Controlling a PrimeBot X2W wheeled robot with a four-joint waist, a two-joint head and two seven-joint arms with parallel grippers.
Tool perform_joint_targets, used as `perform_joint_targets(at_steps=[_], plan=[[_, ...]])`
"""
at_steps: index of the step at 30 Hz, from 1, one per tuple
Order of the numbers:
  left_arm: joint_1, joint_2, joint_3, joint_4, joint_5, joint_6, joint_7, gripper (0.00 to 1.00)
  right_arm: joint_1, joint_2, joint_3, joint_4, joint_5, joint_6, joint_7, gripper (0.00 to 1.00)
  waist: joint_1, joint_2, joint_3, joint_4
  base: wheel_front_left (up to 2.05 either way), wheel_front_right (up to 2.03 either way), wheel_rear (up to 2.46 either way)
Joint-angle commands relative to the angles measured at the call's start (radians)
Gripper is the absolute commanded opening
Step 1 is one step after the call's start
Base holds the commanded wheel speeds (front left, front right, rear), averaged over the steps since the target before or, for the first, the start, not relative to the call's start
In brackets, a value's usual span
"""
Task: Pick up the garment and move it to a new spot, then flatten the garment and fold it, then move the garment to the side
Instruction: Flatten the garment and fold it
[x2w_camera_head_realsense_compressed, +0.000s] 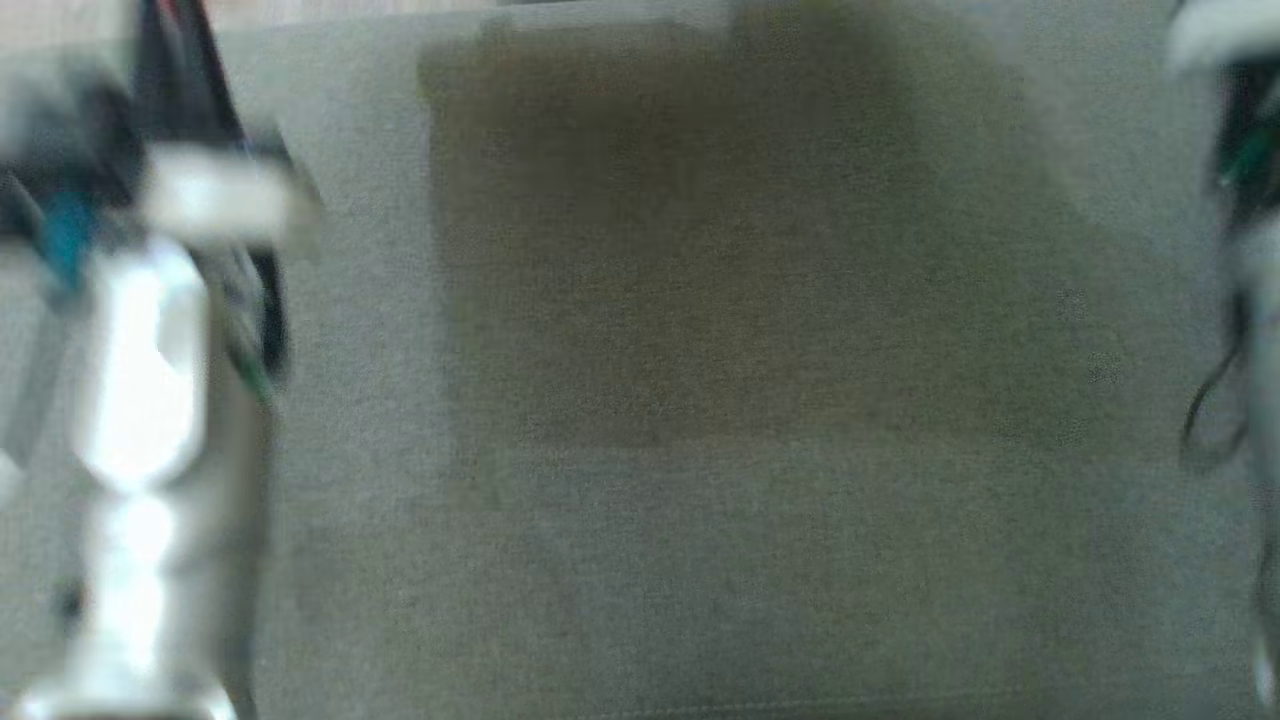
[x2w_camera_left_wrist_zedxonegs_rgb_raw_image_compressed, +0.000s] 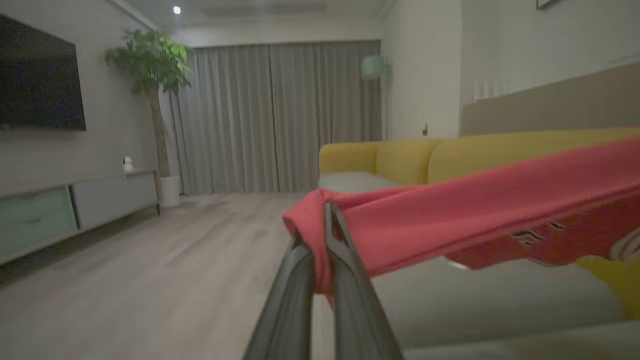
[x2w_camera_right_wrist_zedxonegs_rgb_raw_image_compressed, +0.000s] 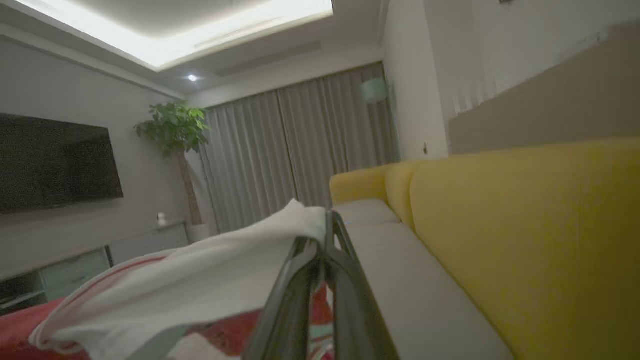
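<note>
While the head view is smeared with blur, it does give one broad grey woven seat cushion (x2w_camera_head_realsense_compressed: 700, 580) with one darker shadow patch (x2w_camera_head_realsense_compressed: 700, 250) spread from centre toward 12 o'clock. One long yellow fabric sofa (x2w_camera_right_wrist_zedxonegs_rgb_raw_image_compressed: 525, 240) runs from 3 o'clock toward centre in the right wrist view, with grey seat pads below its back. One wall of grey pleated curtains (x2w_camera_left_wrist_zedxonegs_rgb_raw_image_compressed: 275, 115) hangs at 12 o'clock in the left wrist view. One dark flat wall screen (x2w_camera_left_wrist_zedxonegs_rgb_raw_image_compressed: 37, 80) sits at 10 o'clock, over one low pale cabinet (x2w_camera_left_wrist_zedxonegs_rgb_raw_image_compressed: 75, 210) at 9 o'clock. One leafy green potted tree (x2w_camera_left_wrist_zedxonegs_rgb_raw_image_compressed: 150, 65) stands at 11 o'clock beside the curtains.

One garment of red fabric with a white section and a printed pattern (x2w_camera_left_wrist_zedxonegs_rgb_raw_image_compressed: 475, 205) is held up off the seat, strung between the two arms. In the left wrist view its red cloth stretches taut from centre out to 3 o'clock. In the right wrist view its white part, edged with a thin red stripe, droops from centre toward 8 o'clock.

Two arms show in the head view: one pale left forearm (x2w_camera_head_realsense_compressed: 150, 400) at 9 o'clock and a sliver of the right arm (x2w_camera_head_realsense_compressed: 1245, 250) at 3 o'clock. The left gripper (x2w_camera_left_wrist_zedxonegs_rgb_raw_image_compressed: 320, 232) has its two dark fingers pressed together on a bunched red edge. The right gripper (x2w_camera_right_wrist_zedxonegs_rgb_raw_image_compressed: 320, 237) pinches the white edge likewise.

One pale teal lamp shade (x2w_camera_left_wrist_zedxonegs_rgb_raw_image_compressed: 374, 66) hangs at 1 o'clock, and one small white object (x2w_camera_left_wrist_zedxonegs_rgb_raw_image_compressed: 128, 163) sits on the cabinet.
</note>
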Motion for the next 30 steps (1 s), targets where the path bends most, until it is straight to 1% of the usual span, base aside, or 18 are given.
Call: perform_joint_targets(at_steps=[1, 4, 6, 10, 14, 16, 18, 21, 23, 24, 27, 30], plan=[[0.044, 0.021, 0.043, -0.015, -0.013, 0.005, -0.003, 0.0, 0.054, 0.005, 0.008, -0.021, 0.026, 0.003, -0.01, 0.0, 0.0, 0.0, -0.004, -0.005, 0.0, 0.0, 0.0], [0.227, -0.035, 0.055, 0.045, -0.036, -0.002, -0.004, 0.0, 0.253, 0.018, 0.032, -0.025, 0.104, 0.003, -0.013, 0.0, 0.0, 0.0, -0.013, -0.013, 0.0, 0.0, 0.0], [0.324, -0.063, 0.056, 0.107, -0.053, -0.02, -0.004, 0.0, 0.385, 0.031, 0.046, -0.043, 0.165, 0.003, -0.014, 0.0, 0.0, 0.0, -0.019, -0.019, 0.0, 0.0, 0.0], [0.454, -0.094, 0.078, 0.157, -0.073, -0.032, -0.004, 0.0, 0.607, 0.041, 0.078, -0.096, 0.247, 0.003, -0.017, 0.0, 0.0, 0.0, -0.04, -0.034, 0.0, 0.0, 0.0], [0.555, -0.107, 0.112, 0.136, -0.086, -0.025, -0.004, 0.0, 0.77, 0.041, 0.109, -0.158, 0.308, 0.003, -0.018, 0.0, 0.0, 0.0, -0.077, -0.048, 0.0, 0.0, 0.0], [0.604, -0.109, 0.117, 0.128, -0.081, -0.03, -0.004, 0.0, 0.834, 0.045, 0.107, -0.174, 0.344, 0.003, -0.018, 0.0, 0.0, 0.0, -0.102, -0.055, 0.0, 0.0, 0.0], [0.648, -0.11, 0.122, 0.12, -0.077, -0.037, -0.004, 0.0, 0.891, 0.039, 0.131, -0.193, 0.363, 0.003, -0.018, 0.0, 0.0, 0.0, -0.123, -0.059, 0.0, 0.0, 0.0], [0.71, -0.11, 0.138, 0.097, -0.095, -0.034, -0.004, 0.0, 0.966, 0.023, 0.161, -0.224, 0.389, 0.003, -0.018, 0.0, 0.0, 0.0, -0.156, -0.064, 0.0, 0.0, 0.0], [0.75, -0.111, 0.144, 0.071, -0.121, -0.029, -0.004, 0.0, 1.004, -0.009, 0.198, -0.254, 0.365, 0.003, -0.018, 0.0, 0.0, 0.0, -0.169, -0.065, 0.0, 0.0, 0.0], [0.769, -0.111, 0.145, 0.058, -0.132, -0.026, -0.004, 0.0, 1.022, -0.014, 0.211, -0.266, 0.372, 0.003, -0.018, 0.0, 0.0, 0.0, -0.171, -0.066, 0.0, 0.0, 0.0], [0.808, -0.111, 0.131, 0.019, -0.145, -0.019, -0.004, 0.0, 1.053, -0.02, 0.211, -0.296, 0.395, 0.003, -0.018, 0.0, 0.0, 0.0, -0.17, -0.063, 0.0, 0.0, 0.0], [0.8, -0.111, 0.11, -0.02, -0.143, -0.016, -0.004, 0.0, 1.037, -0.014, 0.187, -0.325, 0.41, 0.003, -0.018, 0.0, 0.0, 0.0, -0.152, -0.055, 0.0, 0.0, 0.0]])
